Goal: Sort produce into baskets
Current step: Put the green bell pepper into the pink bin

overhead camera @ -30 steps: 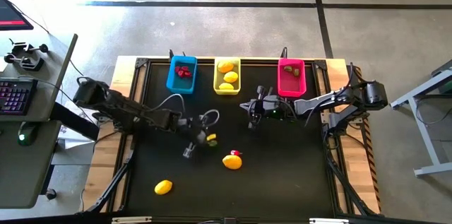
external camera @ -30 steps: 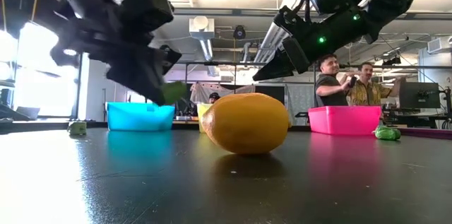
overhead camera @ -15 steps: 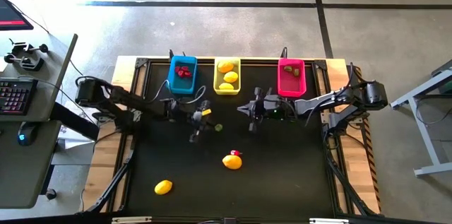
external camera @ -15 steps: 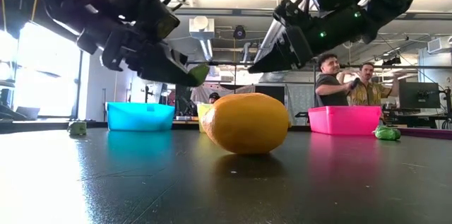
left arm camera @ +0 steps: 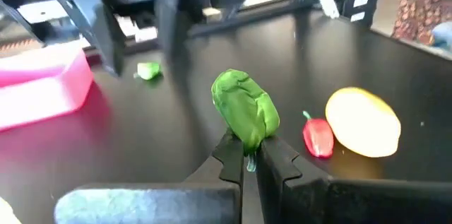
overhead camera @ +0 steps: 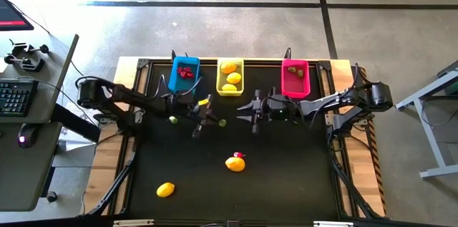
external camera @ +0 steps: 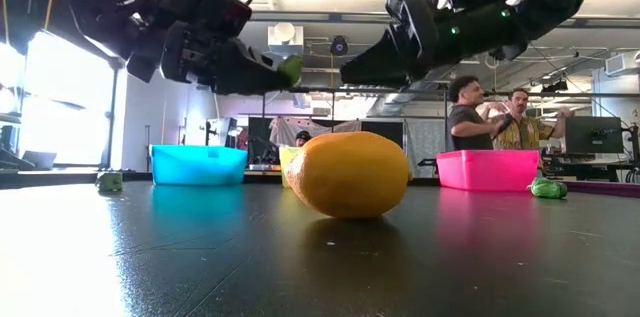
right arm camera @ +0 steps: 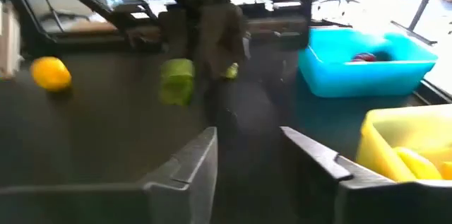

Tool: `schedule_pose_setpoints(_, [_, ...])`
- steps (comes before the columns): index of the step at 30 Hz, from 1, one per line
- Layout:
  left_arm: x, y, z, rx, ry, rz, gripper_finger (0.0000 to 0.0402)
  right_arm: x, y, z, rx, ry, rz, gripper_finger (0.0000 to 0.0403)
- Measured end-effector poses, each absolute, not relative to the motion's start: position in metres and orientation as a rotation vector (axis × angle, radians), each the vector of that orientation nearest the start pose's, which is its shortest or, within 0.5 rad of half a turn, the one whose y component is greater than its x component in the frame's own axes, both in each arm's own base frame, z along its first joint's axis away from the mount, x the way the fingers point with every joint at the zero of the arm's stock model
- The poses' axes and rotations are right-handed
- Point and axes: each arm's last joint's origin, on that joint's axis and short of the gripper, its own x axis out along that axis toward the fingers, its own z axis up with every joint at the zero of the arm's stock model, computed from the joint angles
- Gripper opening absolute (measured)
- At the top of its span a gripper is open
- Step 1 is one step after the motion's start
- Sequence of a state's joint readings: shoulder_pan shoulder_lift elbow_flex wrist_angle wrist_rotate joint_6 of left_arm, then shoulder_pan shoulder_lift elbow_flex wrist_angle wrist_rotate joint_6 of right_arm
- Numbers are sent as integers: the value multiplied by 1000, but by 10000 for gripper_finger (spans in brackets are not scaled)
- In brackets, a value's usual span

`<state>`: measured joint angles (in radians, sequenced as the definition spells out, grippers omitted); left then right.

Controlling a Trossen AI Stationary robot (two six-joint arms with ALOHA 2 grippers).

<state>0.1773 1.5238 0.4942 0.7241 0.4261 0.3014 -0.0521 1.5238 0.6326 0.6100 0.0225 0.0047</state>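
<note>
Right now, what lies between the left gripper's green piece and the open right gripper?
Nothing: in the high view, only bare black table shows between the green piece held by the left gripper and the right gripper.

two dark jointed arms, looping black cables, green indicator lights.

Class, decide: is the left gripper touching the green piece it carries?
Touching. The left wrist view shows the left gripper with its fingertips pinched onto the bottom of the green piece.
</note>
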Motion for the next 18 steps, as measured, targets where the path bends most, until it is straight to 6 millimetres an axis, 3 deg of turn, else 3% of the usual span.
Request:
schedule_pose_setpoints(7, [272,41,161,189,236,-313,1,316,-5,202,30,234,-13,188])
schedule_pose_setpoints(18, [273,42,163,179,223,-263,1,348,5,208,62,287,-34,181])
